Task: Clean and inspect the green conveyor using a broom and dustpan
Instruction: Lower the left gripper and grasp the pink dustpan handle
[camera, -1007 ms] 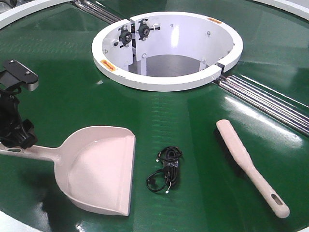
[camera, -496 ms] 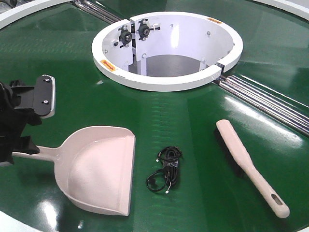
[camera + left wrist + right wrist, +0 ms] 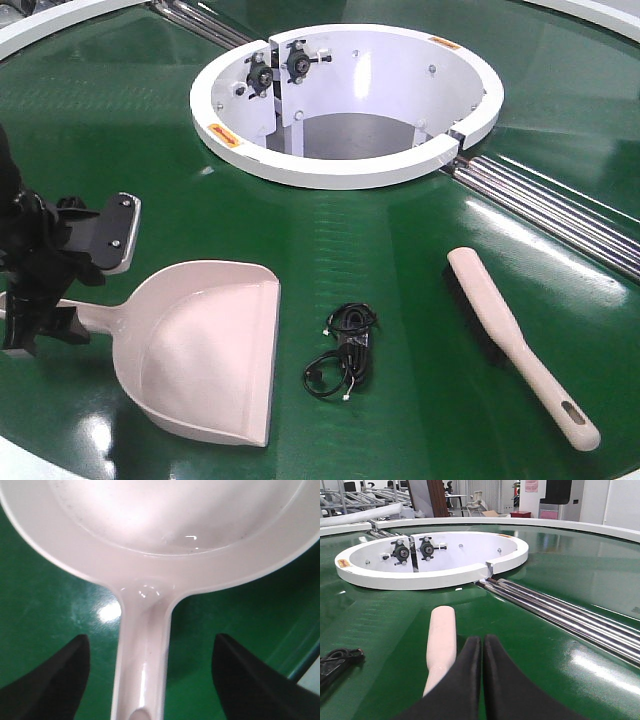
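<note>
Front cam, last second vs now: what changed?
The left gripper turned and swung down from above the belt toward the dustpan. Its open fingers now straddle the handle with gaps on both sides, so nothing was grasped or released. The dustpan, broom, black cable bundle and green conveyor stayed put.

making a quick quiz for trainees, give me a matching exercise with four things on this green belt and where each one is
Things
1 dustpan
2 broom
3 black cable bundle
4 white ring

Places
a far part of the belt, next to the steel rollers
b between the two beige tools
c its handle runs through the open left gripper
d close beside the shut right gripper

Pairs: 1-c, 2-d, 3-b, 4-a
</note>
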